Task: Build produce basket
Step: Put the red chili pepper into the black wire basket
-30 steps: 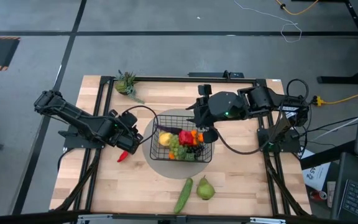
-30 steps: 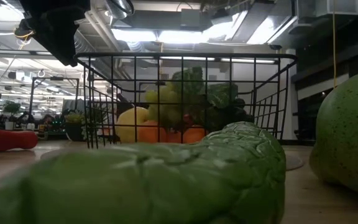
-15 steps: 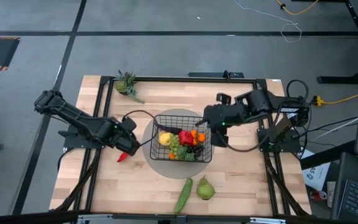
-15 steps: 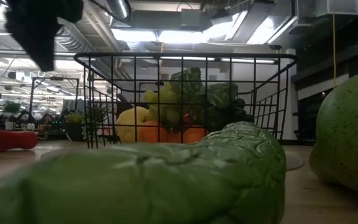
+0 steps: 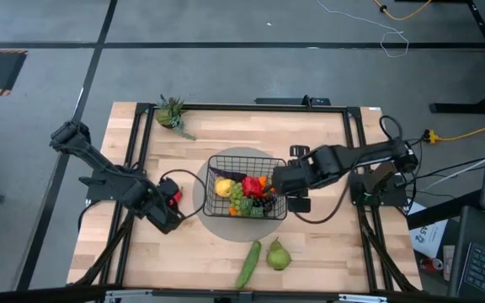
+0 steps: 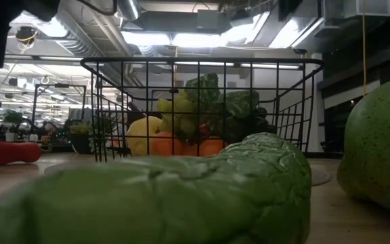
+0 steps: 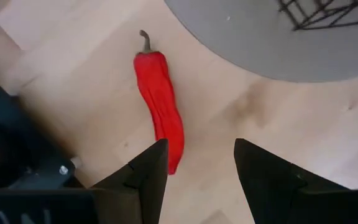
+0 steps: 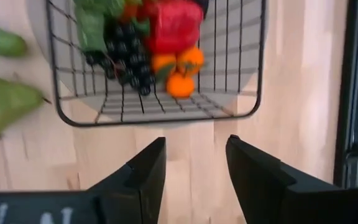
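On the wooden table point(image 5: 310, 244), the basket point(image 5: 247, 196) sits on a grey mat, holding produce. My left gripper point(image 7: 197, 163) hangs with fingers parted, empty, above a red pepper point(image 7: 160, 106). My right gripper point(image 8: 191, 163), also spread and empty, hovers beside the basket's rim.

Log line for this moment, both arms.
left gripper: open above red pepper | right gripper: open, empty, beside basket | cucumber, pear: on table
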Tool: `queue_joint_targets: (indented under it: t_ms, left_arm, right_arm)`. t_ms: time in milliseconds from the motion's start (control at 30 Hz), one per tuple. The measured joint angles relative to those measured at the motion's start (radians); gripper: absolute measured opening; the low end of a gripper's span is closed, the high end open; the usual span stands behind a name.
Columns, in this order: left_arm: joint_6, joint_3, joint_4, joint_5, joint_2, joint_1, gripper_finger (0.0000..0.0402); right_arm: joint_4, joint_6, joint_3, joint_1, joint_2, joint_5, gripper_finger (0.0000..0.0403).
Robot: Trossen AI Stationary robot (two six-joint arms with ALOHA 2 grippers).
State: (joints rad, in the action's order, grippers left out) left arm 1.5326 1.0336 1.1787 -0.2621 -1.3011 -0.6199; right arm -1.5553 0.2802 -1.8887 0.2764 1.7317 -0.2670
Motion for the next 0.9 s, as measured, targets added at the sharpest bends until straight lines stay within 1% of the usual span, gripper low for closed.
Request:
queue_joint_targets:
  t_ms: [67,200,300,433,533,667,733,800,900]
  left_arm:
    - [0.002,0.000,0.009,-0.007,-0.033,-0.006,0.0179]
    - [0.002,0.000,0.017,0.009,-0.081,-0.018,0.0179]
    - [0.002,0.000,0.027,0.020,-0.123,-0.008,0.0179]
    - [-0.011,-0.001,0.067,0.043,-0.142,0.004,0.0179]
    - [-0.069,-0.023,0.066,0.052,-0.141,0.013,0.0179]
    - [-0.127,-0.099,0.053,0.131,-0.127,0.050,0.0179]
    - [-0.142,-0.159,0.004,0.177,-0.102,0.062,0.0179]
    - [-0.173,-0.226,-0.102,0.236,-0.084,0.082,0.0179]
    - [-0.205,-0.307,-0.295,0.276,-0.065,0.097,0.0179]
  right_arm:
    - [-0.001,0.018,0.041,0.000,0.000,0.016,0.0168]
    - [-0.005,0.043,0.114,0.001,0.000,0.121,0.0168]
    - [-0.012,0.060,0.158,0.009,0.000,0.167,0.0168]
    - [-0.013,0.060,0.185,0.035,0.001,0.171,0.0168]
    - [-0.013,0.081,0.191,0.058,0.001,0.172,0.0168]
    - [-0.012,0.119,0.191,0.089,0.000,0.173,0.0168]
    - [-0.013,0.137,0.191,0.106,0.000,0.173,0.0168]
    - [-0.012,0.148,0.191,0.121,0.000,0.173,0.0168]
    - [-0.012,0.165,0.191,0.142,0.000,0.174,0.0168]
